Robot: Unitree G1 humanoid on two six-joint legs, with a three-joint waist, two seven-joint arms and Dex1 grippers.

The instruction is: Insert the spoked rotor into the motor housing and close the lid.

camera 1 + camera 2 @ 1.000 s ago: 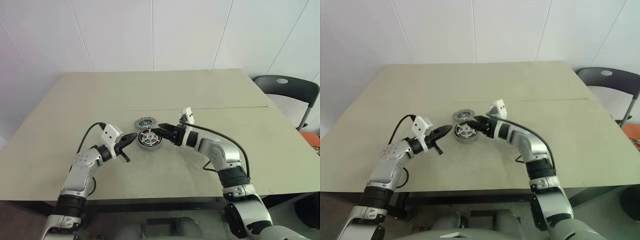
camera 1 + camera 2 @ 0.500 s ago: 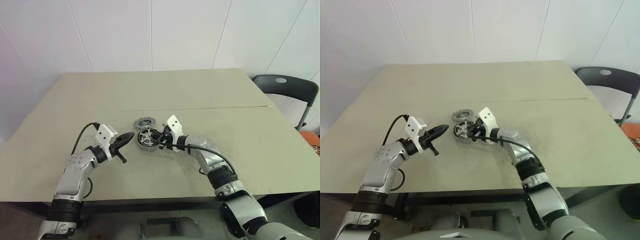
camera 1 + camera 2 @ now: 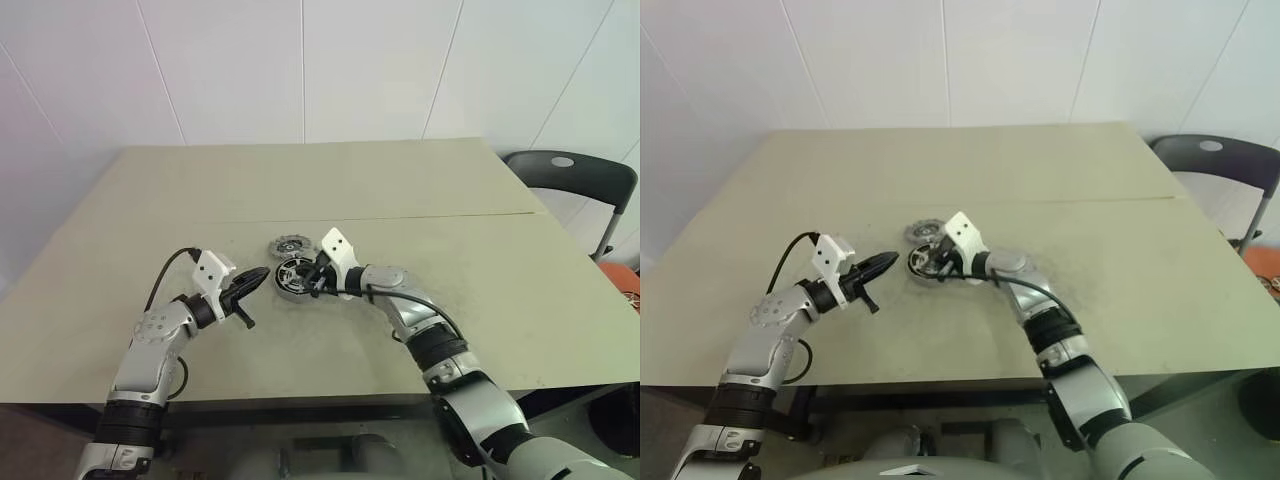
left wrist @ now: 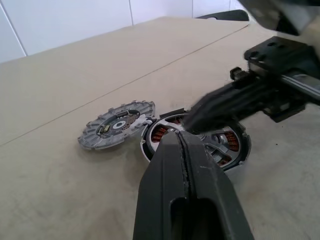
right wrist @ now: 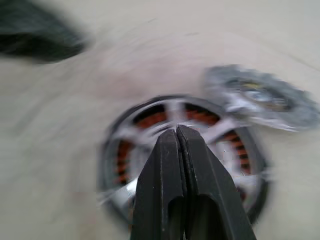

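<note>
The left gripper (image 3: 262, 274) hovers well above the surface (image 3: 300, 190), fingers pressed together on nothing, its tip near the motor housing (image 4: 197, 142); the right gripper (image 5: 176, 131), also closed and empty, points down over the spoked rotor (image 5: 182, 150), seated in the housing over the copper windings; just behind, the lid (image 4: 117, 124) lies flat beside the housing's rim.

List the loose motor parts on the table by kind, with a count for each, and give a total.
Spoked rotor, sitting in the housing: 1
Motor housing with copper windings: 1
Grey ribbed-edge lid, lying beside the housing: 1
Total: 3
</note>
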